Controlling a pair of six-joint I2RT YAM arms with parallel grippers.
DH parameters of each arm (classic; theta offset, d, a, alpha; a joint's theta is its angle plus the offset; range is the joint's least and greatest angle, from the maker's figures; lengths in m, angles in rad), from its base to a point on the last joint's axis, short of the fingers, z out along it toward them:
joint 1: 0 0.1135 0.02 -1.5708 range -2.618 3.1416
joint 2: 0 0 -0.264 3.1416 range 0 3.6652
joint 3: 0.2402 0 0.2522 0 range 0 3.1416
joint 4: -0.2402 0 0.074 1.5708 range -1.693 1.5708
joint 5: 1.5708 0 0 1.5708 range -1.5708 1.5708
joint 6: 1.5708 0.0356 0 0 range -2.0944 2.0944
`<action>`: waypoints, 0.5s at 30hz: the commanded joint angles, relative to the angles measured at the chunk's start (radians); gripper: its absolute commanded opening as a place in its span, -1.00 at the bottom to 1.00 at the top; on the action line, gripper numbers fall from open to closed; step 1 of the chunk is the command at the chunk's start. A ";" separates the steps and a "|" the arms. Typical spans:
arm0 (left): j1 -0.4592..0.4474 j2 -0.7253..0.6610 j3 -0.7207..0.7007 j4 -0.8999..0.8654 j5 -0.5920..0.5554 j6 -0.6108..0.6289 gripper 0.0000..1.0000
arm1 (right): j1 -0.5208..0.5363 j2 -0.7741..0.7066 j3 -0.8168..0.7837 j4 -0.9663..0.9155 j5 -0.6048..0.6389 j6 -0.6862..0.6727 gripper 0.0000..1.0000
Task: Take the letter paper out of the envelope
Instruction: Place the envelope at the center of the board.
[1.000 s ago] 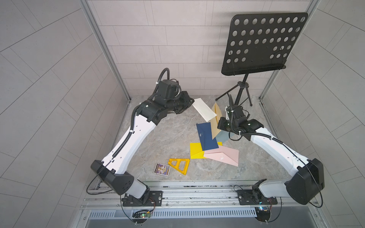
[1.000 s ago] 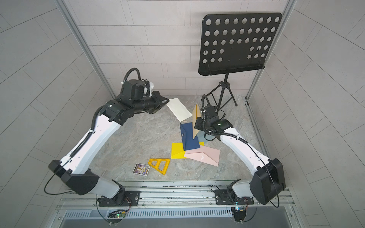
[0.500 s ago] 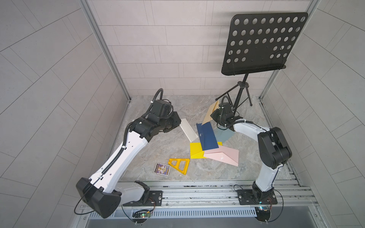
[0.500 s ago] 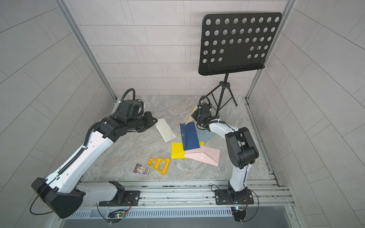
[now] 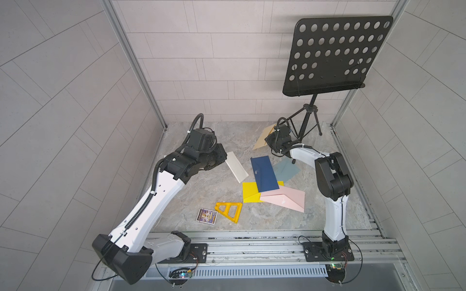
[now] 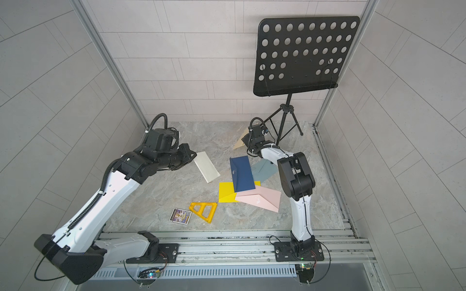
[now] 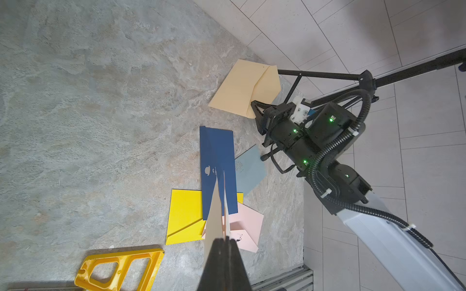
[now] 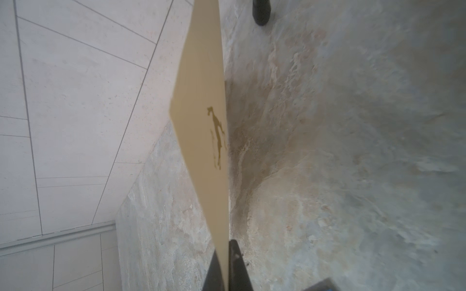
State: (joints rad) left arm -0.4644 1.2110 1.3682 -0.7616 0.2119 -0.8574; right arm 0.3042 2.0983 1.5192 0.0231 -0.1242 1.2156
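looks basically done: left gripper clamped on the cream letter paper mid-table, right gripper pinching the empty-looking tan envelope by the music stand, well apart, only putting down left

The tabletop looked like matt, mottled stone. The letter paper at mid-frame was smooth, dull and off-white. The tan envelope toward the upper right was plain matt paper, as were the navy envelope, yellow envelope and pink envelope lower down. The yellow triangle near the bottom seemed hard plastic with a slight sheen, and the small card beside it was glossy. The music stand was matt black perforated metal, the rail brushed metal.
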 commanded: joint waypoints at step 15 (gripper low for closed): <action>0.022 0.015 -0.010 0.005 0.013 0.020 -1.00 | -0.062 -0.029 0.043 -0.166 -0.105 -0.017 0.03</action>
State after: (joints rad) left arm -0.4496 1.2198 1.3647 -0.7605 0.2230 -0.8547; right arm 0.2470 2.1479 1.5688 -0.0856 -0.2417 1.2041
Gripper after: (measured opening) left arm 0.056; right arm 0.514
